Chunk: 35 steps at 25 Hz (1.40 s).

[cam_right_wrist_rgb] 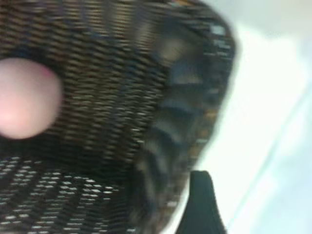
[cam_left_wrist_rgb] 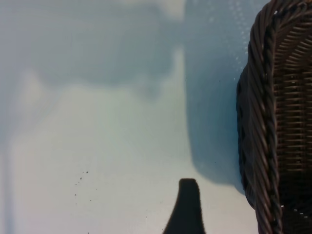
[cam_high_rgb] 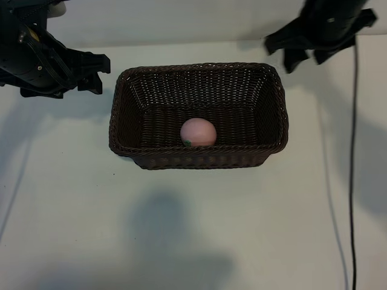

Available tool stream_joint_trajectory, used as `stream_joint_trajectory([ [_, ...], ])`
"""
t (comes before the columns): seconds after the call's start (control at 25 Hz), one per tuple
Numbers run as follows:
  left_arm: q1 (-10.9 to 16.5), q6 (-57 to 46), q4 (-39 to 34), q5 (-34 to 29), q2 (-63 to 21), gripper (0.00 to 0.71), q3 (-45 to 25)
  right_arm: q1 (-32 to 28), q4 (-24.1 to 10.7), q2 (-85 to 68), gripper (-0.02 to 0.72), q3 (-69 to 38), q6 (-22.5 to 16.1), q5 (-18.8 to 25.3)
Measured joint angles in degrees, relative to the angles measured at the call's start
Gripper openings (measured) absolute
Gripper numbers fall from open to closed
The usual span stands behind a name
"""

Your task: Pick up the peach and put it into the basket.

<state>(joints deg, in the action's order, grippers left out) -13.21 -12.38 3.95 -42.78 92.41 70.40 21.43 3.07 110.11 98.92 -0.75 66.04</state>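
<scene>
I see the small round pale-pink peach (cam_high_rgb: 198, 132) with its tiny green leaf mark lying inside the large rectangular dark-brown woven wicker basket (cam_high_rgb: 130, 145), on the basket floor close to the near long wall, roughly midway along it. Nothing is touching the fruit. The basket sits on the white table (cam_high_rgb: 72, 211), about centred between my two arms.

My right gripper (cam_high_rgb: 305, 58) is up at the far right corner of the basket, above and just outside the rim, clear of the wicker. Its two dark fingers stand spread apart with nothing between them. In the right wrist view I look down at the peach (cam_right_wrist_rgb: 27, 97) on the weave and the basket's corner wall (cam_right_wrist_rgb: 190, 97), blurred, with one dark fingertip (cam_right_wrist_rgb: 202, 204) showing at the edge over the pale table.

My left gripper (cam_high_rgb: 97, 72) is parked beside the basket's left end, near its far corner, apart from the rim. Its jaws are held wide and empty. The left wrist view shows the braided rim of that end (cam_left_wrist_rgb: 265, 122), the bare table beside it, and one dark fingertip (cam_left_wrist_rgb: 187, 204).

A thin black cable (cam_high_rgb: 352, 181) runs down the table at the right.
</scene>
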Motion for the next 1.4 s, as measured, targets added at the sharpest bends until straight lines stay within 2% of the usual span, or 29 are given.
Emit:
stream_joint_trajectory([
  [0.24, 0.00, 0.00, 0.00, 0.00, 0.00, 0.590, 0.00, -2.54, 0.56, 0.00, 0.508, 0.00, 1.70, 2.39],
  [0.36, 0.00, 0.00, 0.00, 0.00, 0.00, 0.590, 0.00, -2.49, 1.36, 0.00, 0.506, 0.00, 1.98, 2.39],
  [1.4, 0.00, 0.00, 0.00, 0.00, 0.00, 0.590, 0.00, -2.49, 1.35, 0.00, 0.506, 0.00, 2.18, 2.10],
])
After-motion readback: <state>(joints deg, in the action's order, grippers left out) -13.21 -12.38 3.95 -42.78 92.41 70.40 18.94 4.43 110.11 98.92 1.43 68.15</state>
